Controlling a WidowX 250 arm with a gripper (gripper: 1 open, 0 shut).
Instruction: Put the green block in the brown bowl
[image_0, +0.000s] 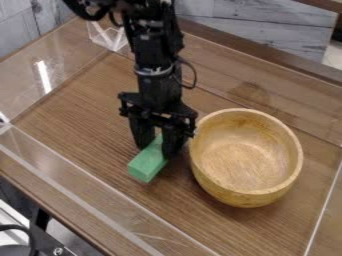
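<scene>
Two loose things sit on the wood-grain table (80, 120), with bare surface stretching left toward its glossy raised edge. Left of centre, the claw (156, 141) points down, clamped on the upper end of the green block (147, 163), which tilts, its lower end low near the tabletop. Just right, apart from the block, stands the brown bowl (246, 156), near the table's right border.
</scene>
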